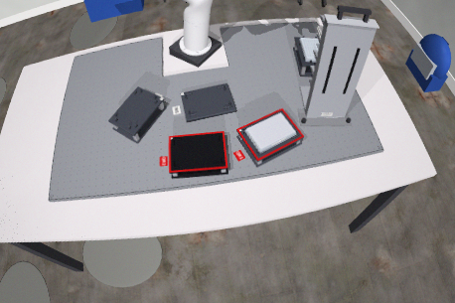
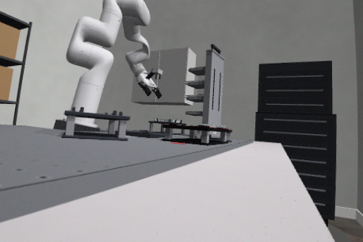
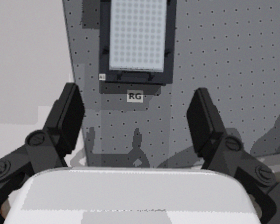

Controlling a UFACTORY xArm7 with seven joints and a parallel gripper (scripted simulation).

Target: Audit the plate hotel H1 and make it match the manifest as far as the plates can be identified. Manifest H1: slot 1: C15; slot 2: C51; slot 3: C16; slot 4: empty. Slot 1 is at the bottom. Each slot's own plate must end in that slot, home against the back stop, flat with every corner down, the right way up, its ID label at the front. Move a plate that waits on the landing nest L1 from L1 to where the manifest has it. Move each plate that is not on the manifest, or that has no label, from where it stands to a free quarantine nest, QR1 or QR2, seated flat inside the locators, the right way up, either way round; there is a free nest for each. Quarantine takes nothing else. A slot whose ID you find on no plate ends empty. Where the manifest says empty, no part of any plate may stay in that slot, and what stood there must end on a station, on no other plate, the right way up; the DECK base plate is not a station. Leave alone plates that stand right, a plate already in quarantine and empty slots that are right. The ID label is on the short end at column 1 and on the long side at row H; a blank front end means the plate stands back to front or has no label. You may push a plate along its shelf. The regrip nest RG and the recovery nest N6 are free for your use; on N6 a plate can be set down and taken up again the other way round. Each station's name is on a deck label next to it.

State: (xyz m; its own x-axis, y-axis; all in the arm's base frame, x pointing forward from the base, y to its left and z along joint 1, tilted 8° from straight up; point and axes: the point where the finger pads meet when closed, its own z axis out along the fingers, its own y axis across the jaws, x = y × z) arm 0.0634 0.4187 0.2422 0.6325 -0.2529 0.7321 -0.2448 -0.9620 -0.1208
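Observation:
The grey plate hotel H1 (image 1: 339,68) stands at the right of the deck, its shelves (image 2: 196,91) sticking out towards the arm. A white well plate (image 3: 137,35) sits flat on the nest labelled RG (image 3: 134,96), ahead of my gripper in the wrist view. A light plate also shows close beside the hotel (image 1: 307,49); I cannot tell whether a shelf or a nest carries it. Another white plate (image 1: 270,132) lies in a red-framed quarantine nest. No ID labels are readable. My gripper (image 3: 136,98) (image 2: 152,88) is open and empty, high above the deck.
A second red-framed nest (image 1: 198,152) is empty. A flat dark nest (image 1: 209,101) and a turned dark nest (image 1: 136,112) carry no plate. The arm's base (image 1: 196,51) sits in the deck's back notch. The hotel has a tall handle (image 1: 354,12).

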